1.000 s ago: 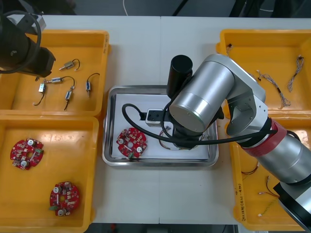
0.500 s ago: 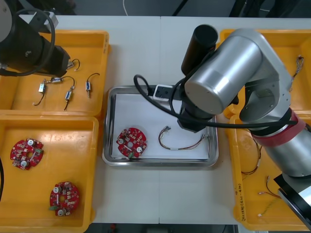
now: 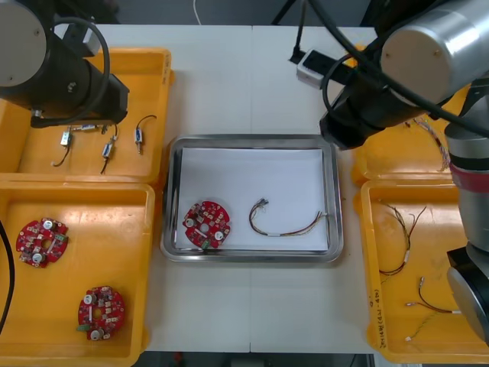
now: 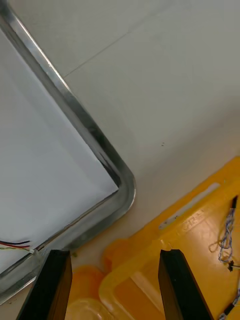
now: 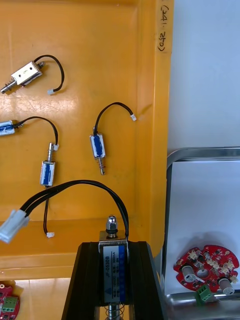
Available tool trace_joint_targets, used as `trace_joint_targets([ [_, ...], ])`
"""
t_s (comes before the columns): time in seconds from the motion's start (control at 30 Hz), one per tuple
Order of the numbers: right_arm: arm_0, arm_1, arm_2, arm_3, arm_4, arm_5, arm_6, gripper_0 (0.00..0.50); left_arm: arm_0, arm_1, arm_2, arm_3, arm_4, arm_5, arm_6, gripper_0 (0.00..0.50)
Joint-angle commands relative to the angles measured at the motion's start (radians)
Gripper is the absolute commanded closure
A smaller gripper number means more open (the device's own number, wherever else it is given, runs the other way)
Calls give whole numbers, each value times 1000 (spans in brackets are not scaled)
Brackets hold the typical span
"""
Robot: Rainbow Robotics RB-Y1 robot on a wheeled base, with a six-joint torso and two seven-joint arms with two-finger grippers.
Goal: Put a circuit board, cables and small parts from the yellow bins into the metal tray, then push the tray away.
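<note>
Right hand (image 4: 114, 255) has withdrawn from shiny white-lined metal tray (image 3: 330, 191), released, spread apart, empty; left hand (image 5: 114, 247) grasps small black-wired metal part (image 5: 113, 270), seemingly above far-left yellow bin (image 5: 75, 60).

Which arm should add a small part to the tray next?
Left: the left end effector holds a small metal part above the yellow bin beside the tray; the right end effector is open.

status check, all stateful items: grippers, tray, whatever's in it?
left gripper: shut on a small metal part, above the far left yellow bin.
right gripper: open, empty, near a tray corner.
metal tray: white inside, sitting between the bins.
circuit board: lying flat in the tray.
cable: lying loose in the tray, beside the board.
</note>
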Motion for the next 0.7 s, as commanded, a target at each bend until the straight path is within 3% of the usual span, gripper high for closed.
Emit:
trace_joint_targets([
  [0.03,-53,-53,-108,-38,11,3,-37,0,8,-18,-15,-39,9,7,14,500],
  [0.4,-53,-117,-236,-29,68,3,-66,0,8,-19,-15,-47,29,7,28,500],
  [0.7,-110,-131,-397,141,101,3,-80,0,8,-42,-107,-48,14,-55,119,498],
])
